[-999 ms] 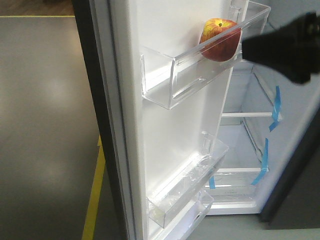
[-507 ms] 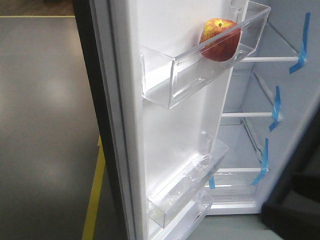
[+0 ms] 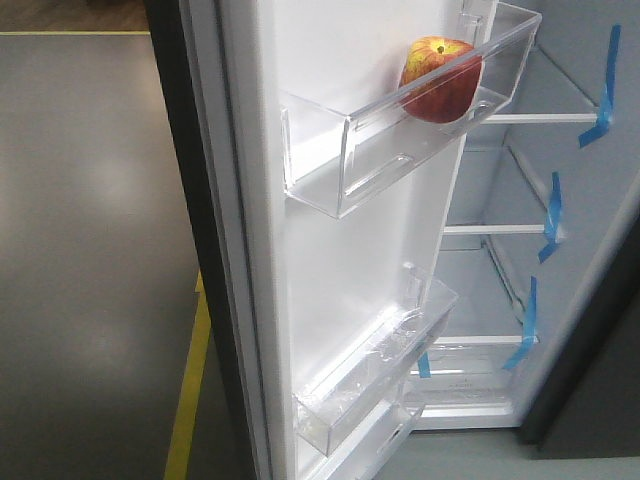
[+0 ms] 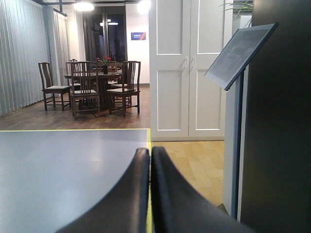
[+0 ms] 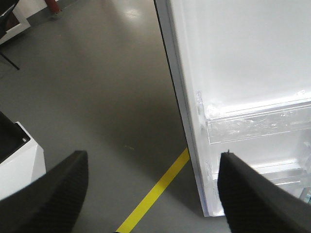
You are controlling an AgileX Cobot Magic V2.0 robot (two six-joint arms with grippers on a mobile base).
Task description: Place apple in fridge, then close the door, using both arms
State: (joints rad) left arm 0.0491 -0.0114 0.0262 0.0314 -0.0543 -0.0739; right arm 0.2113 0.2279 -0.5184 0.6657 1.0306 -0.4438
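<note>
— What changed?
— The right arm has left the front view. The right gripper hangs wide open, and the apple rests in the door's top bin.
— The left gripper?
— Closed, empty. Swinging the door closed probably comes next.

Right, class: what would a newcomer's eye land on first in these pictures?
The red apple sits in the upper clear bin of the open door, vivid against the white. Inside the fridge, blue tape strips mark the shelf edges, and a yellow line crosses the grey floor beside the door.
</note>
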